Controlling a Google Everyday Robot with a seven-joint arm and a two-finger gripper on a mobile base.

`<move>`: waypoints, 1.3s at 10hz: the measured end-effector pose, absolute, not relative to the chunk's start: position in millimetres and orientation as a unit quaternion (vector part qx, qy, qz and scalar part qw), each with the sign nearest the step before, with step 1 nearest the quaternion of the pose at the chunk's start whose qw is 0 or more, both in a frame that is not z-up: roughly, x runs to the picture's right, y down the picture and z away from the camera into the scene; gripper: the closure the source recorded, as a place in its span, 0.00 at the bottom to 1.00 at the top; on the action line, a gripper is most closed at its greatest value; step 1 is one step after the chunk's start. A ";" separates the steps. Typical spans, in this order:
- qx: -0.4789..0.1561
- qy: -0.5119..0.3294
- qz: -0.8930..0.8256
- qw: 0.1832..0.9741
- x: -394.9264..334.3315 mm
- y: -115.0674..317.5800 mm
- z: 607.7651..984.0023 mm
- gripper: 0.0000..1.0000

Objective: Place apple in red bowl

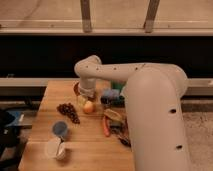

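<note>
the white arm is by far the biggest thing we see: its thick body fills the right side from the lower edge upward, and a slimmer section reaches left, bends at a rounded joint and drops toward the far part of the wooden table. the table spreads from the left middle down to the lower edge. at the end of the arm the gripper hangs low over the table's far half, just behind the apple, and we cannot tell whether it is open or closed (the wrist above hides most of it). the red bowl sits right behind the gripper, only a reddish sliver of its rim showing left of the wrist. a dark grape cluster lies on the wood left of the apple, near it but apart. an orange carrot lies to the right and nearer to us, apart from the arm's body. a blue cup stands in front of the grape cluster, and a white cup sits nearer still. the apple, yellow-orange, rests on the table just in front of the gripper, outside the red bowl.
</note>
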State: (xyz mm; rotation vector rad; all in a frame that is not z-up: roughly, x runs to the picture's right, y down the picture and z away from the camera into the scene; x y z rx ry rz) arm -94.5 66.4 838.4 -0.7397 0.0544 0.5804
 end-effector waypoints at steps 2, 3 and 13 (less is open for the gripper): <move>-0.360 0.040 0.287 0.887 -83.1 73.3 843.7 0.34; -0.361 0.043 0.293 0.884 -78.7 75.4 845.7 0.34; -0.389 0.018 0.306 0.869 -105.2 98.5 876.6 0.34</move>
